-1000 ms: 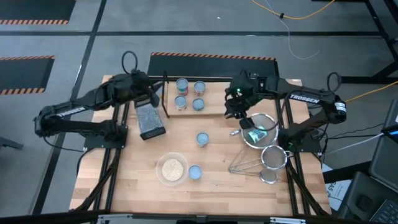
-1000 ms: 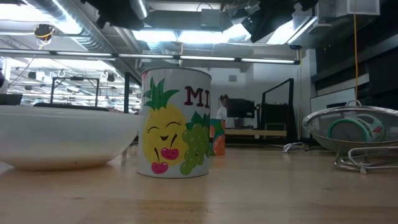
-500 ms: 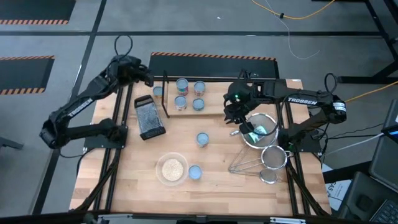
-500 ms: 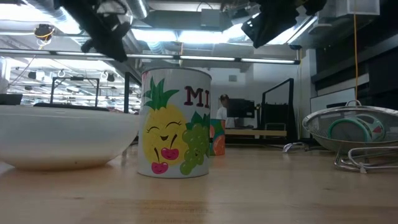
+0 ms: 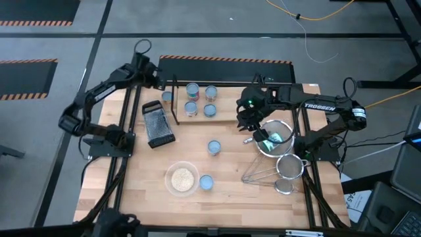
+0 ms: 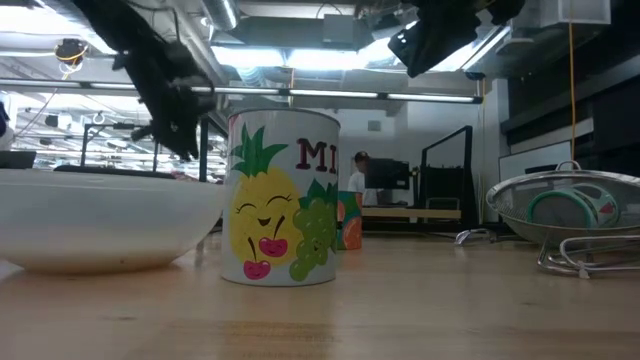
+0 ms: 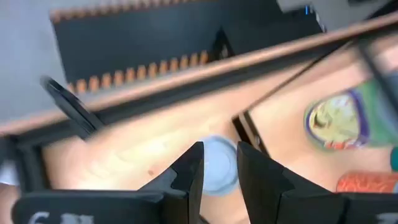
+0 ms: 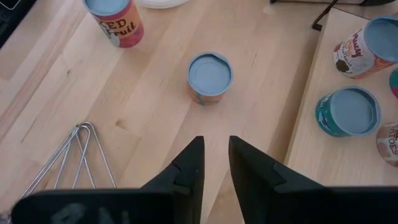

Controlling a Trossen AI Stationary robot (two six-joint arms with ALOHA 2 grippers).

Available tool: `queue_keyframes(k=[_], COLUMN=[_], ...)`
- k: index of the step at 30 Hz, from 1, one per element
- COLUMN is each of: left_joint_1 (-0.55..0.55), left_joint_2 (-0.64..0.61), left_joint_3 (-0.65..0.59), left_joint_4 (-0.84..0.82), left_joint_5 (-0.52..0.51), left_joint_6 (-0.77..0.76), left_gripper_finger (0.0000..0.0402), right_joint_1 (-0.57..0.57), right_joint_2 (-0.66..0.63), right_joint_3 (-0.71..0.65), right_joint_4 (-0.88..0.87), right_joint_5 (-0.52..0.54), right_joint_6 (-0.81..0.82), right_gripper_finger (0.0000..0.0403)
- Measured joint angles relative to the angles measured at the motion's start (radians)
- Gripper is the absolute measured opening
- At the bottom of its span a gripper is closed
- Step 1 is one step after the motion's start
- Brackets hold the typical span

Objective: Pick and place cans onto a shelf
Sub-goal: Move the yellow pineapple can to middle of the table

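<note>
Both claws carry nothing: the left gripper [image 5: 152, 74] hangs by the shelf's [image 5: 227, 113] far-left end, fingers slightly parted above what looks like a blurred can [image 7: 214, 164], and the right gripper [image 5: 248, 122], fingers narrowly apart, hovers beside the shelf's right end. Four cans [image 5: 200, 100] stand on the shelf. Two cans [image 5: 214, 147] wait on the table with the one at the left end, so roughly half remains.

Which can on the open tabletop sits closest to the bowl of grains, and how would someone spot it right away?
Start at the wooden table and find the clear bowl of pale grains near its front edge. The can stands right beside that bowl, on the side toward the right arm. Unlike the other loose can farther back, it is almost against the bowl.
</note>
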Motion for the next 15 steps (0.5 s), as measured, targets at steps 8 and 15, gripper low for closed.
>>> queue_keyframes(k=[8,15], left_joint_1=[0.013,0.013], left_joint_2=[0.173,0.291], left_joint_3=[0.0,0.0], left_joint_4=[-0.015,-0.014], left_joint_5=[0.043,0.045], left_joint_6=[0.0,0.0], left_gripper_finger=[0.0089,0.0089], right_joint_1=[0.0,0.0], right_joint_2=[0.0,0.0], right_joint_3=[0.0,0.0], right_joint_4=[0.0,0.0], right_joint_5=[0.0,0.0], right_joint_6=[0.0,0.0], right_gripper_finger=[0.0078,0.0078])
